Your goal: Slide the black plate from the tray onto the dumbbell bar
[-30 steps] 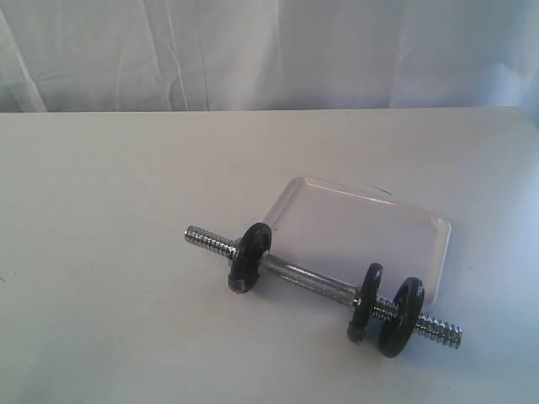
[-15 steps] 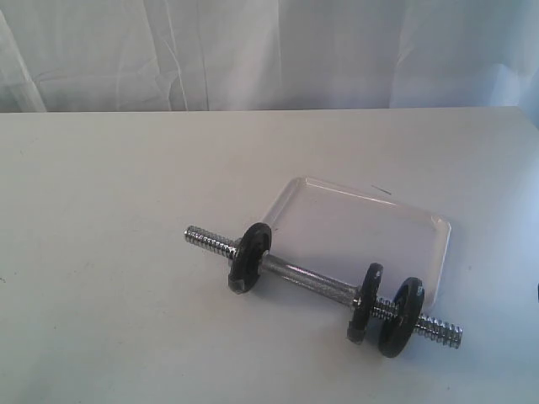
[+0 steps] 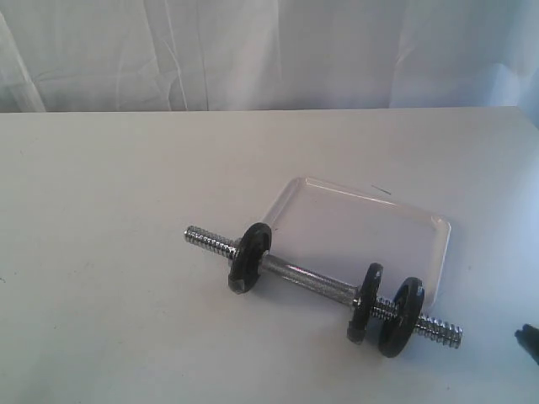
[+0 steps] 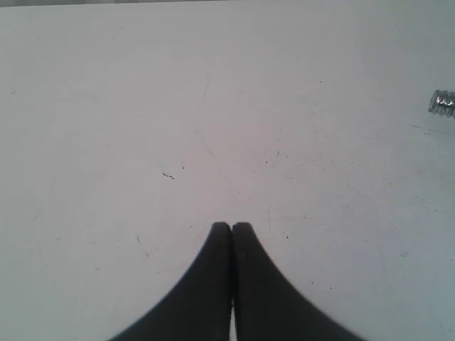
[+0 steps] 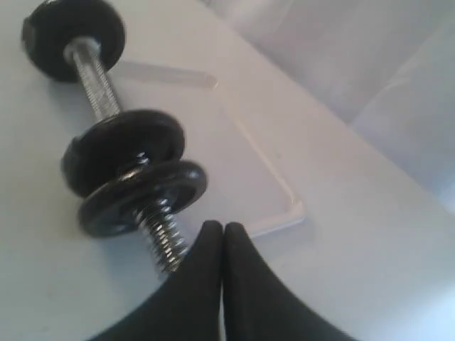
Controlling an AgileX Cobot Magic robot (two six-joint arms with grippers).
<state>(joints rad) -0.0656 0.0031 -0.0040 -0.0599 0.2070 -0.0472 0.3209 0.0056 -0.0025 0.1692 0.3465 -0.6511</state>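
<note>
Right fingers (image 5: pixel 202 284): smooth, matte black, tapering to rounded tips, pressed together with nothing between them. Just beside those tips, the coarse silver threaded end of the dumbbell bar (image 5: pixel 162 234), lying on the pale bench (image 5: pixel 341 234). Next along the thread, the black plate (image 5: pixel 142 199): a flat round disc with a dull, slightly grainy face and a thicker rim, slid onto the bar through its centre hole, standing on edge, off the tray (image 5: pixel 242 170). Right behind it, a second black disc (image 5: pixel 122 150) of the same make, tilted a little against the first. Farther from the fingertips, past the bar's knurled shiny middle, a third black disc (image 5: pixel 72 37) near the opposite threaded end. Just beyond the bar, the tray: glossy white, shallow, rectangular, with rounded corners and a low raised rim; hard to tell whether its near edge touches the bar. Left fingers (image 4: pixel 213 284): same black, curved shape, shut tip to tip on nothing, over bare bench marked by fine scratches and small dark specks, with only the bar's other threaded tip in sight, well apart from them. Behind the bench, a creased white cloth (image 3: pixel 269 50).
</note>
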